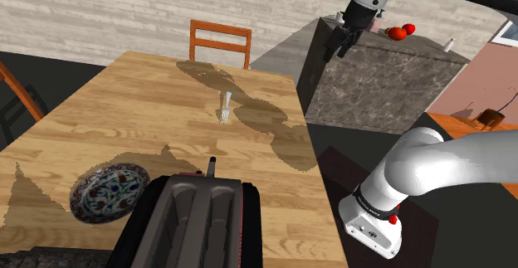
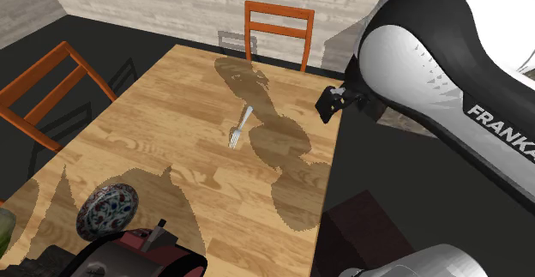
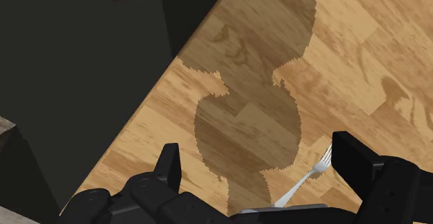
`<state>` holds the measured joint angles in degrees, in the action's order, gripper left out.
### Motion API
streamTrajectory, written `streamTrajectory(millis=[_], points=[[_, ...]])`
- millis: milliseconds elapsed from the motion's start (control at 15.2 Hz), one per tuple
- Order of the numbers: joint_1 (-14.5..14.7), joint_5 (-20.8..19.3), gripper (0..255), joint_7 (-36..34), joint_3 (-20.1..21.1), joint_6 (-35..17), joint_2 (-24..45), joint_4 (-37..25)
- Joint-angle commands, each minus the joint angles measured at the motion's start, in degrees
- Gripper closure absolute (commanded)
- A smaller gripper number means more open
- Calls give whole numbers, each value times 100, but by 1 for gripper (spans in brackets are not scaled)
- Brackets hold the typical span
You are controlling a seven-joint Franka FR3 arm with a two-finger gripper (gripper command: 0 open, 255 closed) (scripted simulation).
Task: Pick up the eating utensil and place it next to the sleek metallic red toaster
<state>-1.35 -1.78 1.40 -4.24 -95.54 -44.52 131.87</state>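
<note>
In the shoulder view the fork (image 1: pixel 224 107) lies flat on the wooden table (image 1: pixel 124 117), past the table's middle towards its far end. It is slim and pale silver, with its tines pointing back towards the table's near end. There a dark-topped, red-edged toaster (image 1: pixel 195 221) stands beside a patterned bowl (image 1: pixel 108 192). The gripper (image 1: pixel 341 49) hangs high, off the table's far corner.

In the second exterior view the fork (image 2: pixel 240 126) rests alone on the table, partly in the arm's shadow. The gripper (image 2: pixel 329 105) hovers by the table's long edge.

In the wrist view the black fingers (image 3: pixel 168 164) are spread wide. The fork's tines (image 3: pixel 320 161) show on the table between them, untouched.
</note>
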Motion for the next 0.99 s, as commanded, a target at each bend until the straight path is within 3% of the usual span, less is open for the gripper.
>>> streamTrajectory(millis=[0,462,924], points=[[0,0,0,0,0,0,0,0],[-57,241,0,-1289,694,-1125,827,309],[-178,238,0,-2597,1332,-2147,2070,123]])
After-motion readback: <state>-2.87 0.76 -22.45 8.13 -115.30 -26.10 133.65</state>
